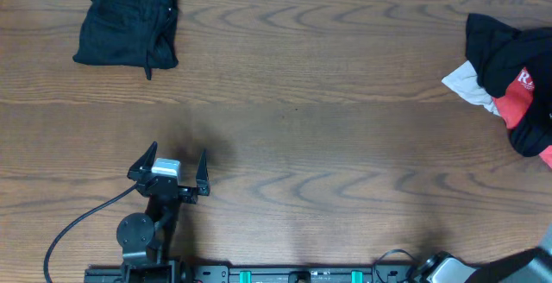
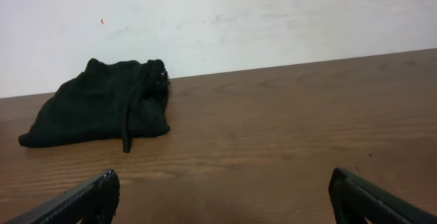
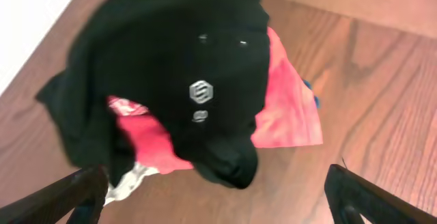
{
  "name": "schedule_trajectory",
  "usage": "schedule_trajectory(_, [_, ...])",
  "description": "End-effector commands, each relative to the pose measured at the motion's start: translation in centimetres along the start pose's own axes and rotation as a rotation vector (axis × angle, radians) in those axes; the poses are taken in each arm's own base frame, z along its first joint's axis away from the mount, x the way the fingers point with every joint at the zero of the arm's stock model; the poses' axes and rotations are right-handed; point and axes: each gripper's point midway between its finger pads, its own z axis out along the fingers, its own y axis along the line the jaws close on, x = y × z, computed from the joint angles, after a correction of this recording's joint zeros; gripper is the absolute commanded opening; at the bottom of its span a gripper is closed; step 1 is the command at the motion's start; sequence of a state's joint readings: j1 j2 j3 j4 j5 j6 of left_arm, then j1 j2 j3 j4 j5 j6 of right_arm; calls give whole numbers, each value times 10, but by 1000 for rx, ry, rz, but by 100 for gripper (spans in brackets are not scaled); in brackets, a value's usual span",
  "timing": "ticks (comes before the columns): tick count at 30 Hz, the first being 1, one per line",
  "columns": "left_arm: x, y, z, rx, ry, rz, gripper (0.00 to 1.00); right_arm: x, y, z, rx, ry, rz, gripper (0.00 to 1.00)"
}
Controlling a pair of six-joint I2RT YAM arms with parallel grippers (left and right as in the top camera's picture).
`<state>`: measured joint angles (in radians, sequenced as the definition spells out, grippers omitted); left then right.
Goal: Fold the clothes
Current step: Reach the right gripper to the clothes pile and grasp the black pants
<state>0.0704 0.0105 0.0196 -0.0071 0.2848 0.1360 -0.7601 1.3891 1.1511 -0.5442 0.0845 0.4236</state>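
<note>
Clothes, lot one: black garment (image 1: 127,22) (image 2: 102,108), folded into a compact bundle. Lay at the far left corner of the table (image 1: 302,102), close under the white wall (image 2: 205,19), with a thin cord trailing off its near edge. Sat well apart from both pincers.

Clothes, lot two: loose heap at the far right edge of the table. Black top (image 1: 509,46) (image 3: 171,67) uppermost, crumpled, bearing a small round white logo (image 3: 199,91) with white lettering just beneath. Red tee (image 1: 526,102) (image 3: 287,115) under it, spread out toward the near side. Grey piece (image 1: 466,83) (image 3: 130,179) poking out at the heap's left, mostly covered.

Left pincer (image 1: 177,155) (image 2: 222,203): spread wide, holding nothing; stood over bare wood at the near left, pointed toward the folded bundle. Cable (image 1: 78,223) looped off behind it.

Right pincer (image 3: 217,200): spread wide, holding nothing; faced the heap, touching none of it.
</note>
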Motion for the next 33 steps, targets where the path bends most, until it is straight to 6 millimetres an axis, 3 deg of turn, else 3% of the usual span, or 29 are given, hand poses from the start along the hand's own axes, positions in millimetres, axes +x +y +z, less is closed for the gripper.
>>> schedule_trajectory(1, [15,-2,1,10,46,6,98,-9,-9,11,9,-6,10,99])
schedule_trajectory(6, [15,-2,1,10,46,6,98,-15,-11,39,-66,3,-41,99])
schedule_trajectory(12, [15,-2,1,10,46,6,98,-8,-31,75,-147,76,-1,99])
schedule_trajectory(25, [15,-2,1,10,46,6,98,21,-23,141,-315,140,-89,99])
schedule_trajectory(33, [15,-2,1,10,46,6,98,28,-27,160,-313,140,-89,82])
